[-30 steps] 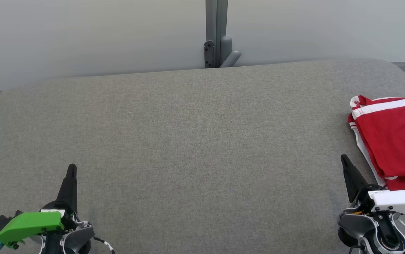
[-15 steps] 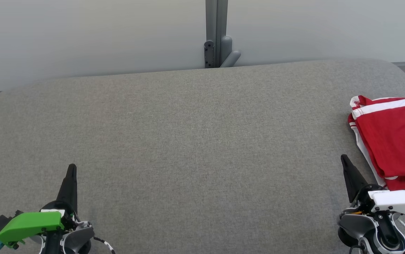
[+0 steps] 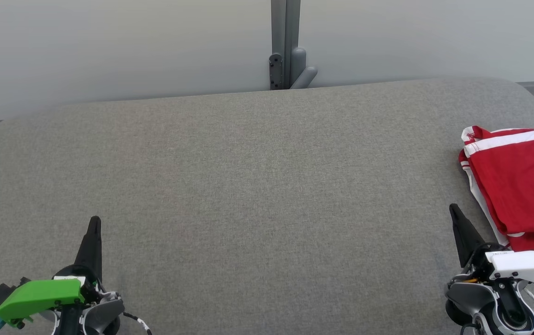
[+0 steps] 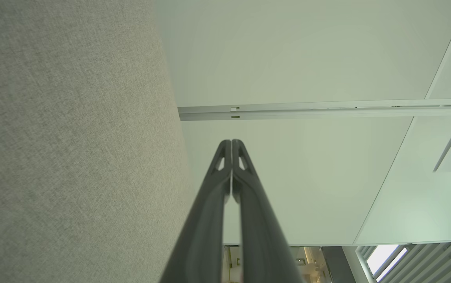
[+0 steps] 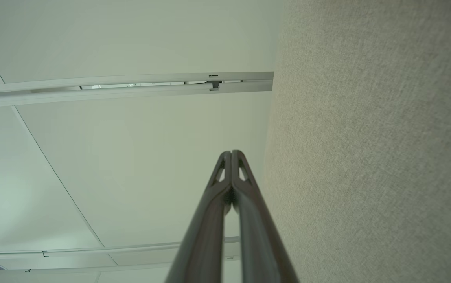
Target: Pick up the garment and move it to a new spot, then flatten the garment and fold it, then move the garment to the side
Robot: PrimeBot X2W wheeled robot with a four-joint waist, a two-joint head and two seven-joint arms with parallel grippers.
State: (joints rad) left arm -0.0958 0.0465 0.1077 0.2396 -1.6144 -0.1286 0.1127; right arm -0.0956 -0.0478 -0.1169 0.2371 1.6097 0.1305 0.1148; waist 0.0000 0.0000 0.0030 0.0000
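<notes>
The garment (image 3: 520,184), red with white stripes, lies folded at the right edge of the grey table (image 3: 257,186), partly cut off by the head view's border. My right gripper (image 3: 454,210) stands shut just left of the garment's near corner, with nothing in it. At the lower left my left gripper (image 3: 94,220) is shut too, far from the garment. In the left wrist view the left gripper (image 4: 231,142) has its tips pressed together over the table. In the right wrist view the right gripper (image 5: 231,153) looks the same.
Behind the table rises a pale wall with a grey vertical post and bracket (image 3: 285,60) at its middle. The table's rounded far edge runs along the wall. A broad stretch of grey cloth lies between the two grippers.
</notes>
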